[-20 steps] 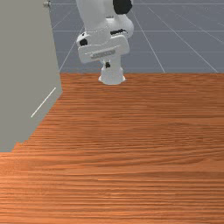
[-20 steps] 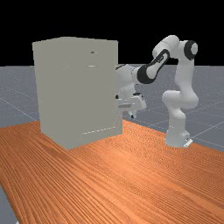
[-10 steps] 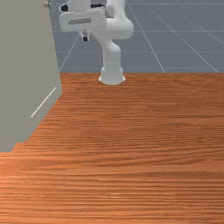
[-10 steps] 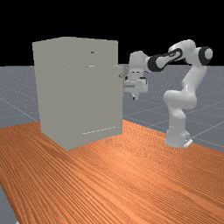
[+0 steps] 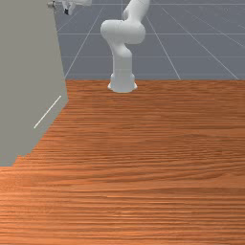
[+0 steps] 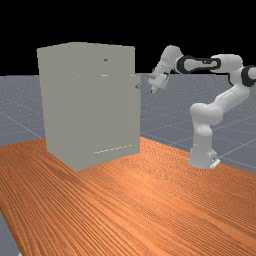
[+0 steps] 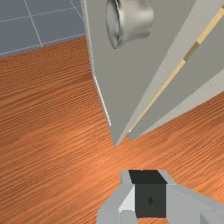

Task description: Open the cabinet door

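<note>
place: pretty clearly a simulated scene tbh | gridded grey floor (image 6: 20, 102) running way back | flat black backdrop (image 6: 128, 20) above it | orange-brown wood tabletop (image 6: 150, 200)

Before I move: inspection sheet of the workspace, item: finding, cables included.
Surface: table of orange-brown wood, grain visible.
Job's things: grey cabinet stands upright on the table; its door carries a round metal knob. A tan strip shows beside the door in the wrist view; cannot tell whether the door is ajar.
Clutter: nothing seen.
End effector: raised above table height, near the knob, not touching it.
Cables: nothing seen.
Surroundings: grey floor with pale grid lines; black backdrop in the far view.
</note>
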Controlling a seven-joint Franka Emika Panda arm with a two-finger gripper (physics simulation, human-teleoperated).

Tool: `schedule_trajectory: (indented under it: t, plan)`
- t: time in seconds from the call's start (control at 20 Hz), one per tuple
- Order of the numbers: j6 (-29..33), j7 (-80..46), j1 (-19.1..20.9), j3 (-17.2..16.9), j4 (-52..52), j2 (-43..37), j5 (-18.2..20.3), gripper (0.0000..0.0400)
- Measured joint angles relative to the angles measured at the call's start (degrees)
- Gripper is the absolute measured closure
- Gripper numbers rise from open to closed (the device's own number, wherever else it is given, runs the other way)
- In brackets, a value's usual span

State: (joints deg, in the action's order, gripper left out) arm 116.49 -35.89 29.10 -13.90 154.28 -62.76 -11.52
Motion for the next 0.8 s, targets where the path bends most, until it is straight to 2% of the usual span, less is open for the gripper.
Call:
schedule_trajectory:
  t: [0.05,0.15,0.3,0.4,0.45,0.5,0.55,0.6,0.7,0.8]
  plan:
    - [2.9,-0.9,0.4,-0.6,-0.4,0.0,0.3,0.0400]
    - [13.9,-4.0,1.6,-2.0,-0.4,1.1,0.7,0.0400]
    - [31.4,-8.2,5.7,-3.2,1.3,4.2,-0.8,0.0400]
    - [39.2,-9.6,7.9,-3.8,2.4,6.3,-1.8,0.0400]
    - [42.3,-10.0,8.5,-4.1,2.9,7.1,-2.0,0.0365]
    - [44.7,-10.3,9.0,-4.1,3.4,8.0,-2.3,0.0222]
    - [46.6,-10.8,9.5,-3.6,4.1,8.9,-2.6,0.0135]
    - [48.1,-11.3,9.6,-3.0,4.9,9.4,-2.7,0.0082]
    - [49.9,-12.1,9.8,-2.0,6.1,9.2,-2.8,0.0089]
    - [50.5,-13.2,9.9,-0.8,6.9,8.6,-2.6,0.0138]
